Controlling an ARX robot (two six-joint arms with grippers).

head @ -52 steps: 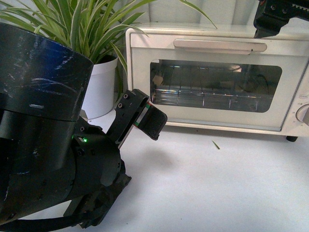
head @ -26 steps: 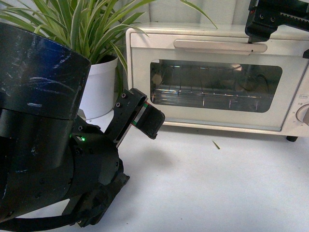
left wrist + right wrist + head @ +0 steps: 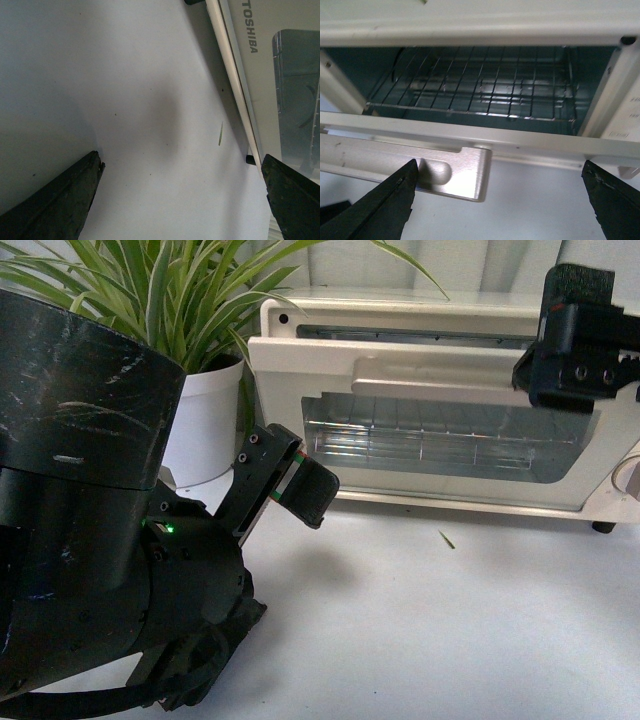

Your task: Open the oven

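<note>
The cream-white oven stands at the back right of the table. Its glass door leans outward at the top, leaving a gap under the oven's roof. My right gripper hangs open at the right end of the bar handle. In the right wrist view the handle's end lies between the spread fingers of that gripper, with the wire rack showing behind it. My left gripper is open and empty, low by the oven's left corner. The left gripper faces bare table beside the TOSHIBA front.
A spider plant in a white pot stands left of the oven. My left arm's black bulk fills the left of the front view. A small green sliver lies on the white table.
The oven door, shut in both earlier frames, now tilts outward at its top. My right gripper has come down with the handle's right end. The left arm has barely moved.
</note>
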